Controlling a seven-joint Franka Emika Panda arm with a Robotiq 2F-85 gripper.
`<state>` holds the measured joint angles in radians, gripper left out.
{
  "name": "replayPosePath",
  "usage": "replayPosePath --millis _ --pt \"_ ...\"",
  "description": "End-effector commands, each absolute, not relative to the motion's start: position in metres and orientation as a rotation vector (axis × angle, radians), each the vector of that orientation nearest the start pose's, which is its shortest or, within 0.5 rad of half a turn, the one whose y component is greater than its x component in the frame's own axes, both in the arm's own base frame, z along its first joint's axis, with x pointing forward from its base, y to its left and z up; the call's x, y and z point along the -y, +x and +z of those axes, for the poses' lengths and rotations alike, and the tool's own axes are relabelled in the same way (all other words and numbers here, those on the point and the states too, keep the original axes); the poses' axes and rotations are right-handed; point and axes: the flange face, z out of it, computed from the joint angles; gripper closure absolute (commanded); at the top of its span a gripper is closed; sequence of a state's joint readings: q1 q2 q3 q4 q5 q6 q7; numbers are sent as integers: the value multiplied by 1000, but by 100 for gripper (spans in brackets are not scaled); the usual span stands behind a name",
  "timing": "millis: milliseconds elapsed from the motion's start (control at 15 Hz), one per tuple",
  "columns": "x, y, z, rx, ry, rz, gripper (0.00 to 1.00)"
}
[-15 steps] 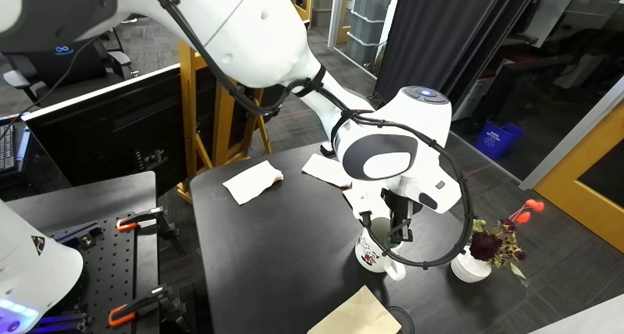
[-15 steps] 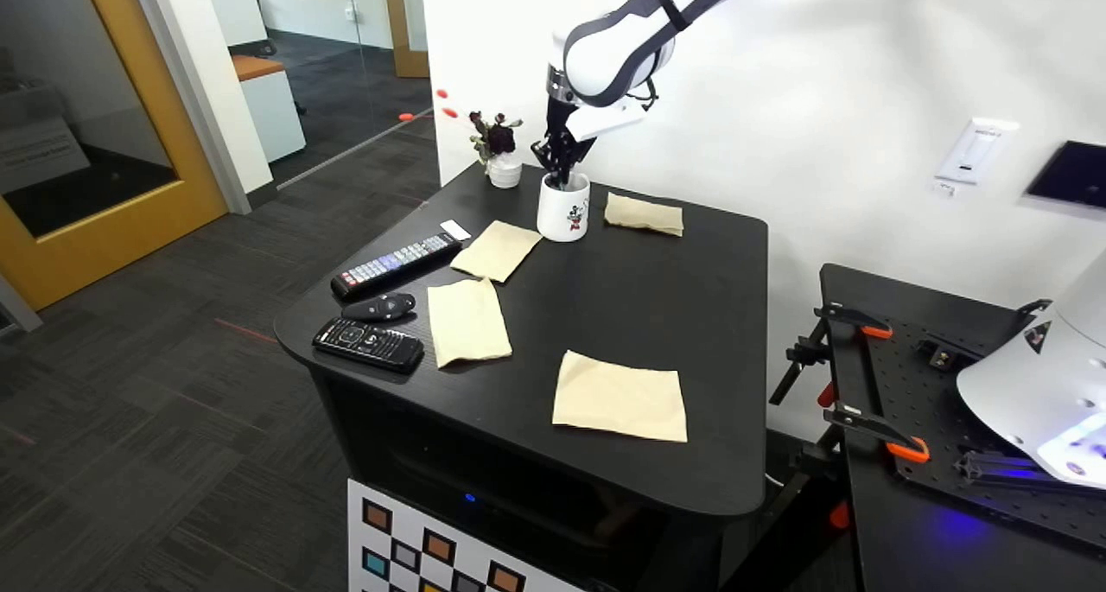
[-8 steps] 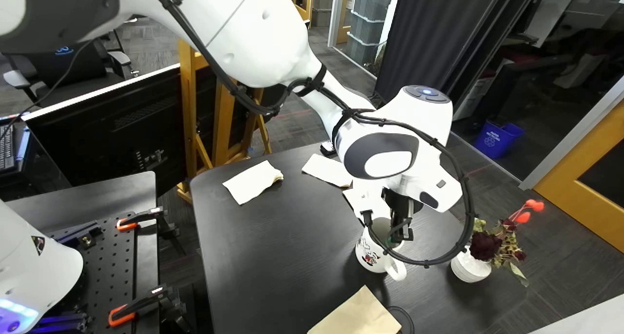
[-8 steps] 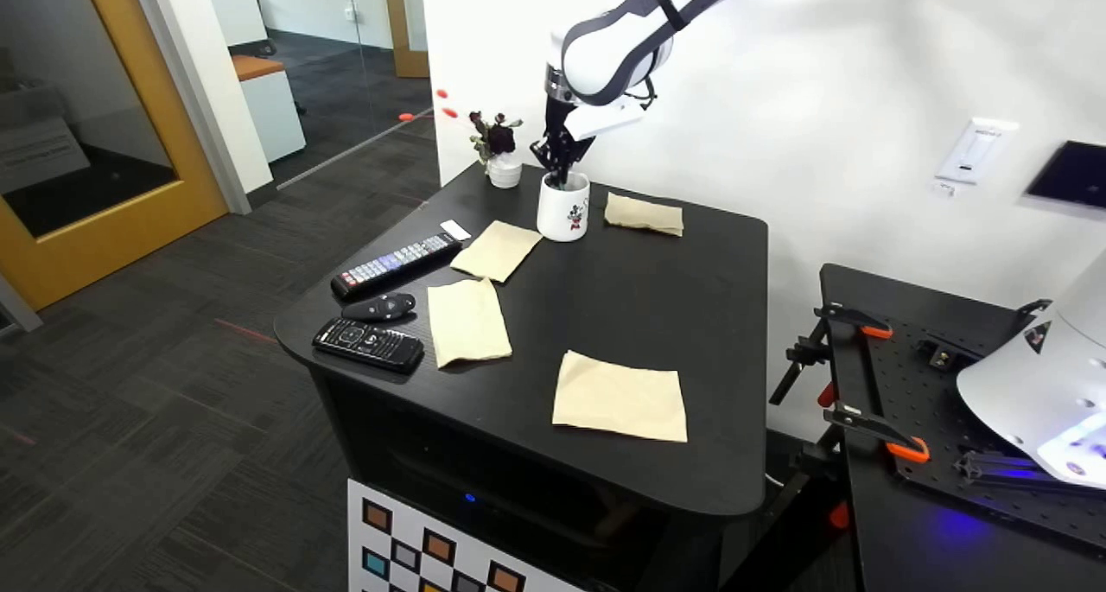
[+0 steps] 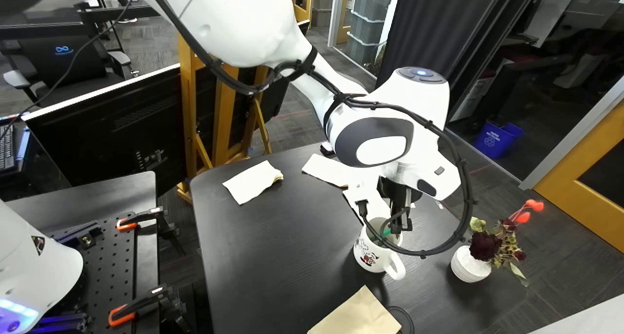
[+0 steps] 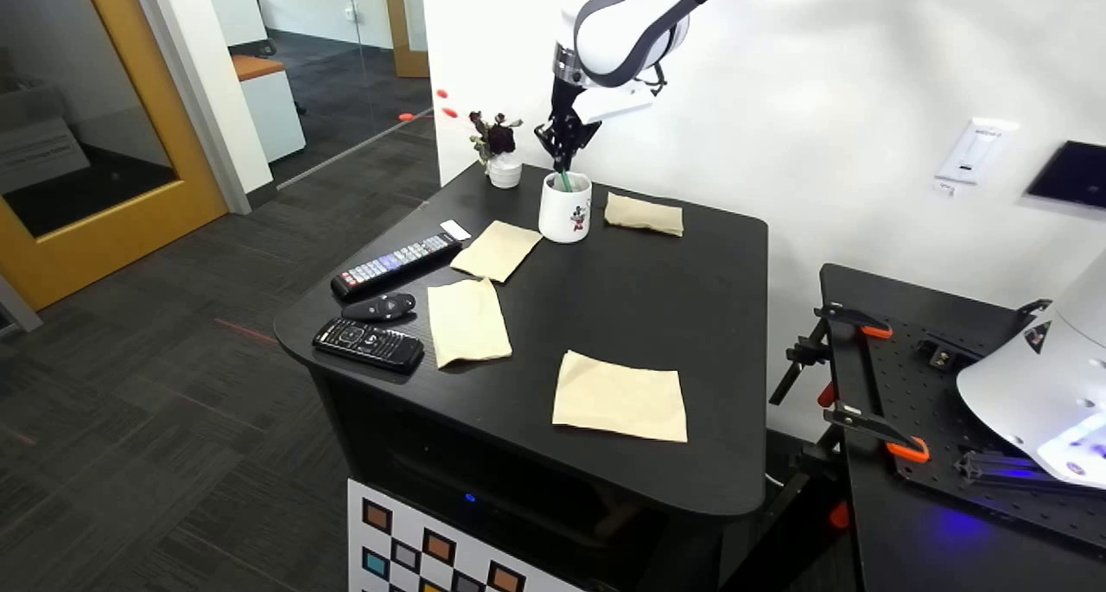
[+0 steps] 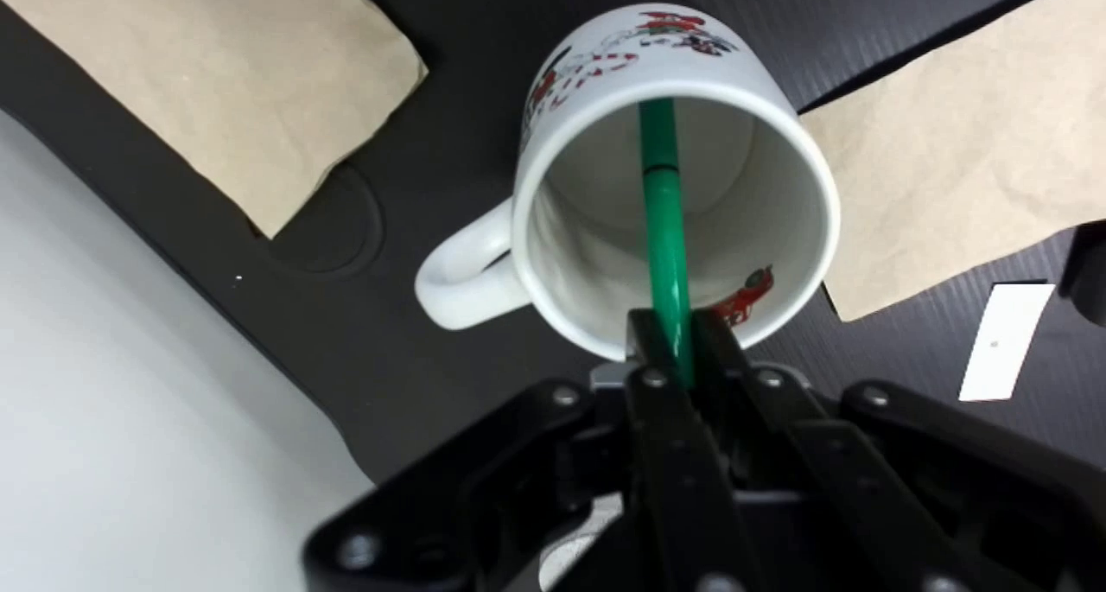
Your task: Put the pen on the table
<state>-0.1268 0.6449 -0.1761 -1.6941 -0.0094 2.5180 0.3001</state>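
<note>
In an exterior view, the left end of the black table (image 6: 665, 307) carries a wide remote (image 6: 368, 345), a small rounded controller (image 6: 378, 308) just beside it, and a long remote (image 6: 397, 266) behind both. A white card (image 6: 454, 230) lies near its far end. To the right are a tan sheet of paper (image 6: 469, 322) and, just behind it, a second sheet (image 6: 496, 251); at the back corner stands a white pot (image 6: 505, 173) of dark flowers (image 6: 500, 138). Right of the pot, the white mug (image 6: 565, 215) stands upright on the table. The green pen (image 7: 665, 229) leans inside it, upper part above the rim; whether its lower end touches the bottom cannot be told. In the wrist view, the gripper (image 7: 678, 341), over the mug, holds the pen's upper part pinched between its jaws. Farther right in an exterior view, a flat sheet (image 6: 619, 397) lies near the table's front edge and a folded sheet (image 6: 644, 214) near the wall (image 6: 821, 99). At the far right, the arm's white base (image 6: 1041, 389) stands on a perforated plate (image 6: 903, 385).
</note>
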Motion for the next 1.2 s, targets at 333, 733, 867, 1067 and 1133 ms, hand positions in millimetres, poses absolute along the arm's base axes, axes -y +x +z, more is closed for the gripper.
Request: replayPosePath --millis 333,733,867,1067,1133 --pt "166 604 312 -873 -3081 -529 97" --pt "140 563 352 -852 -3064 -763 97" --pt "124 550 359 -818 -3061 -765 97" --pt "96 529 365 -735 -3055 -708 97" --pt "88 523 366 -716 -3055 -696 97"
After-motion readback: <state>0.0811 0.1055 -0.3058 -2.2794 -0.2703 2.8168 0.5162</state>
